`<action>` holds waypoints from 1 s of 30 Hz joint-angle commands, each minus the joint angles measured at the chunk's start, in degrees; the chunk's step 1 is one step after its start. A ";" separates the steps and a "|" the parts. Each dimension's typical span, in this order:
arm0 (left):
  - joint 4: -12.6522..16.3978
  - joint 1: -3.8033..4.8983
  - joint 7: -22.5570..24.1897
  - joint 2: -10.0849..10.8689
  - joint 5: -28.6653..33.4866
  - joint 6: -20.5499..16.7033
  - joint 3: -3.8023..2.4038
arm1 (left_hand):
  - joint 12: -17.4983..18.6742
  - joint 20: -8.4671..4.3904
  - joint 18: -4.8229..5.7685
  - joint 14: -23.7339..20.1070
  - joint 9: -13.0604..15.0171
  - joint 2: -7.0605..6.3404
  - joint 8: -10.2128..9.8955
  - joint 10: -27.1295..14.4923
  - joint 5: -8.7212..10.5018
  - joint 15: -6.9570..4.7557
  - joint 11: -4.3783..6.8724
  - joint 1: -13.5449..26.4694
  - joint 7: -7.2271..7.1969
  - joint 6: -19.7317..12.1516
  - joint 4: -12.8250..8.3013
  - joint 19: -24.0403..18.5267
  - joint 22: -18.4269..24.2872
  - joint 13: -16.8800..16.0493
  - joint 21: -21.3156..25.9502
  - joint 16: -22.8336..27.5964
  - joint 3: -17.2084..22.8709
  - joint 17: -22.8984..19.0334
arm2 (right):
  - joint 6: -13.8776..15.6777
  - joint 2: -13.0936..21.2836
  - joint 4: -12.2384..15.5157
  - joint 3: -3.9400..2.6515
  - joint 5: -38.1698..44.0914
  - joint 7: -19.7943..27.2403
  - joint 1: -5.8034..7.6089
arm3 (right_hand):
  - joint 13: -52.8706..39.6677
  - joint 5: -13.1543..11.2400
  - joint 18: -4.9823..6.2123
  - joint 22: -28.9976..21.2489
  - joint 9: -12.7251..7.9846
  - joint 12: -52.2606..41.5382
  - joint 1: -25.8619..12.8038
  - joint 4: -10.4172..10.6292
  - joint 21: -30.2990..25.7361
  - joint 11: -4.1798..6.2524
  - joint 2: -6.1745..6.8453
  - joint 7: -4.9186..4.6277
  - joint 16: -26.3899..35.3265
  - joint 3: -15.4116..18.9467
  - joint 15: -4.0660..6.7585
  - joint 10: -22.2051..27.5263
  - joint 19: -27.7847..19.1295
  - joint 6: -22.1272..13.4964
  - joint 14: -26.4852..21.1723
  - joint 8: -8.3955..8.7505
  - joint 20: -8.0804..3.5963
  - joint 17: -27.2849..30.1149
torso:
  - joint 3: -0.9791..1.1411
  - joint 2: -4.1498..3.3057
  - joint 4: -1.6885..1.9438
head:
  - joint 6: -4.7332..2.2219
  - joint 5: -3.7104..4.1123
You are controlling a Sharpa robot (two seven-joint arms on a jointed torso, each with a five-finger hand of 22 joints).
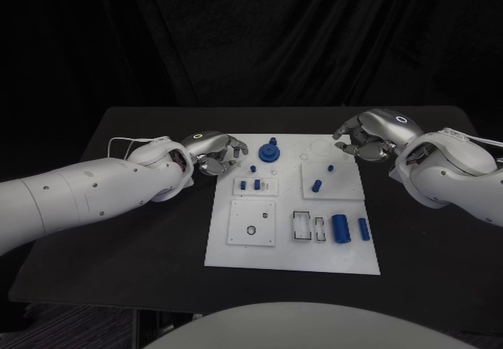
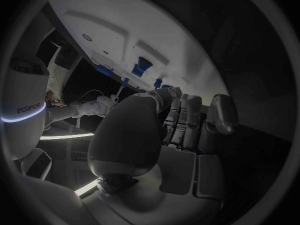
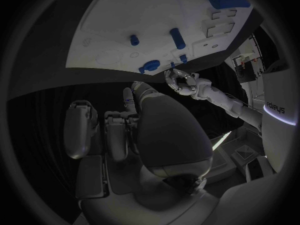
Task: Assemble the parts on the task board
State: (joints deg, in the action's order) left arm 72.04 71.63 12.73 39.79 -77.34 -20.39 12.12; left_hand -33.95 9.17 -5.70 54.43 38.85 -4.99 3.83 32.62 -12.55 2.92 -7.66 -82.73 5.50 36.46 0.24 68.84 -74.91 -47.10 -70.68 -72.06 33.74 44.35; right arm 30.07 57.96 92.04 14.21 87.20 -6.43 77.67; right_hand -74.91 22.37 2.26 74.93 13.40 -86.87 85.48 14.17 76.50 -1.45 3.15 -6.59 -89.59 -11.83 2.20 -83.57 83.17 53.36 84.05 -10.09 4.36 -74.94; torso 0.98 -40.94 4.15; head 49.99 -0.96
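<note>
Left hand nearer, fingers curled on nothing; round blue part just beside at 3 o'clock, upright; right hand likewise curled, empty

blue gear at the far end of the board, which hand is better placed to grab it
Probably the left. In the head view the left hand hangs over the task board's far left corner, close beside the blue gear. The right hand sits off the far right corner, with bare board between. Both hold nothing.
</note>
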 commanded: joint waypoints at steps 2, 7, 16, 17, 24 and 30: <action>1.95 -0.07 6.82 3.24 3.60 -12.05 -0.04 | -0.92 -0.02 -4.21 -15.59 -1.66 -0.95 0.43 -4.42 0.55 0.78 0.29 0.14 1.03 2.05 0.60 -27.02 -1.33 -0.34 20.75 11.51 1.67 -8.91 | 3.34 0.31 0.39 -0.04 0.36 1.05 -0.15 | -3.02 0.39 1.02 10.67 0.00 9.87 0.95 -0.36 -0.40 -0.58 1.58 -0.16 3.23 -1.31 -0.44 8.71 -0.30 1.01 4.71 -0.52 0.13 -12.73 | 0.00 0.00 -0.02 | 0.01 0.58; 4.79 -0.05 17.07 8.09 20.35 -11.30 -0.04 | -3.43 -0.60 -1.97 -29.15 -2.95 0.84 1.05 -11.13 -1.15 2.66 1.43 0.97 0.72 2.46 4.73 -47.61 1.99 -0.09 33.28 23.83 -2.69 -13.85 | 3.68 0.53 0.71 -0.04 0.39 1.08 -0.15 | 14.03 1.44 1.55 9.92 0.12 30.96 1.71 -0.49 -3.03 -1.02 3.45 -0.55 6.20 -3.31 -0.83 31.14 -1.53 0.91 3.72 -0.59 0.36 -10.57 | 0.00 0.00 -0.01 | 0.01 1.72; 10.25 -0.06 27.63 14.14 58.36 8.86 -0.03 | 9.87 -3.52 0.36 -48.75 -10.94 4.56 0.03 -22.64 -7.41 1.64 1.65 6.32 -2.67 -0.44 16.42 -57.03 31.59 18.94 64.42 61.99 -18.22 -36.09 | 0.10 1.60 1.48 -0.04 3.11 -2.00 -0.52 | 25.97 5.80 3.83 6.76 0.38 46.21 0.92 -0.64 -15.46 -3.72 5.85 -1.23 15.66 -5.71 -2.67 46.56 -9.39 -3.77 -2.31 0.59 2.06 -3.45 | -0.11 -0.01 0.27 | 0.01 5.97; 11.17 -0.06 27.79 14.56 62.55 10.89 -0.02 | 14.81 -4.20 0.82 -51.03 -14.59 4.65 -0.49 -24.22 -7.07 1.45 2.52 6.94 -2.22 -3.35 16.55 -58.83 39.82 25.39 66.95 66.46 -20.13 -39.47 | -0.43 1.76 1.62 -0.04 3.97 -2.52 -0.72 | 26.24 5.81 3.82 6.78 0.42 46.39 0.81 -0.65 -15.47 -3.73 5.90 -1.22 15.67 -5.72 -2.72 46.56 -9.39 -3.85 -2.35 0.58 2.13 -3.39 | -0.15 -0.03 0.41 | 0.01 6.68; 14.74 -0.07 28.37 15.75 75.67 20.58 -0.02 | 26.71 -6.03 0.03 -54.43 -28.41 9.58 -1.87 -29.73 5.32 -1.52 7.26 18.77 -3.49 -20.47 16.62 -66.96 61.74 39.78 69.40 72.06 -31.68 -44.35 | -4.19 2.20 2.46 -0.04 7.27 -5.25 -1.84 | 34.86 2.08 3.84 6.85 0.30 53.58 -1.99 0.59 -15.80 -5.02 6.45 -1.59 15.22 -5.07 -3.94 47.41 -9.04 -4.30 -2.74 1.53 3.34 -2.13 | -0.55 -0.27 0.99 | 0.01 8.67; 16.21 -0.11 29.34 16.00 78.58 25.13 -0.02 | 30.40 -6.53 -1.27 -54.43 -35.27 14.03 -2.46 -30.65 5.80 -3.23 11.11 16.62 -8.06 -26.58 16.49 -67.96 67.84 45.05 69.76 72.06 -41.98 -44.35 | -5.06 2.07 2.91 -0.04 8.03 -5.82 -2.34 | 38.43 1.54 3.60 7.24 0.10 55.38 -2.62 0.71 -14.60 -5.07 6.29 -1.67 14.28 -4.38 -4.04 45.76 -7.93 -4.12 -2.27 2.20 3.52 -2.01 | -1.35 -0.63 1.52 | 0.01 9.51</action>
State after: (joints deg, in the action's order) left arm 87.87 71.62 37.91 55.81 -5.23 -1.43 12.14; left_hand -3.73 2.57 -6.22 0.01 3.94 8.69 1.55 2.03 -6.60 -0.02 3.23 -65.90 -2.17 10.08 16.72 1.35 -7.66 -2.33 -1.10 -0.20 -7.62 0.07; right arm 27.13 60.00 94.76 14.22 92.93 -9.80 75.51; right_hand -36.81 24.10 5.85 74.93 13.58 -31.69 83.50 14.92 61.71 -6.55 9.48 -8.04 -75.08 -16.50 -1.71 -37.49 74.85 49.00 81.43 -8.20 7.78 -74.93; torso 0.12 -41.34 5.34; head 49.99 8.26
